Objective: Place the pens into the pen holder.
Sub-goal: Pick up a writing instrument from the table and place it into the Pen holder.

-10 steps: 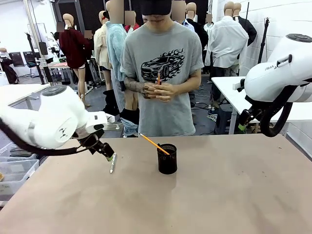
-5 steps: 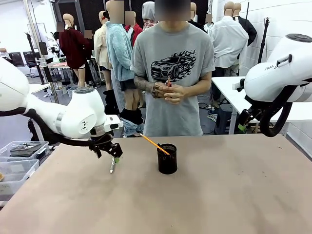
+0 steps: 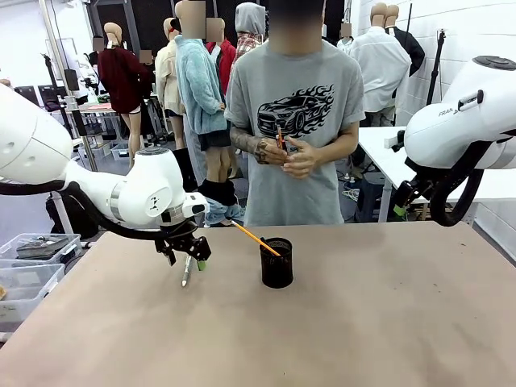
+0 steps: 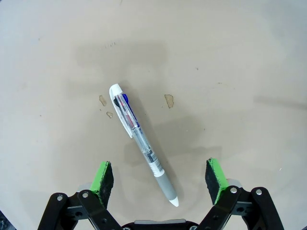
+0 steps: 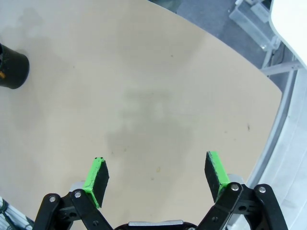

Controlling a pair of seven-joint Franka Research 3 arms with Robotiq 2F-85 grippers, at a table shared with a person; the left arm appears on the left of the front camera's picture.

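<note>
On the worktop [image 4: 240,72] left of the pen holder [image 3: 276,266], the white-silver pen [image 4: 139,143] is lying flat beneath my left gripper [image 4: 160,175], its 2 pads [image 4: 102,177] hanging apart and empty, and I am judging it light, stiff and slick, best pinched at its grey grip.

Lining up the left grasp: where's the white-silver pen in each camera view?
Front view: white-silver pen on the table, under the left gripper, left of the pen holder.
Left wrist view: pen lies diagonally between the open jaws.
Right wrist view: pen holder at the left edge, the landmark shared with the front view.
</note>
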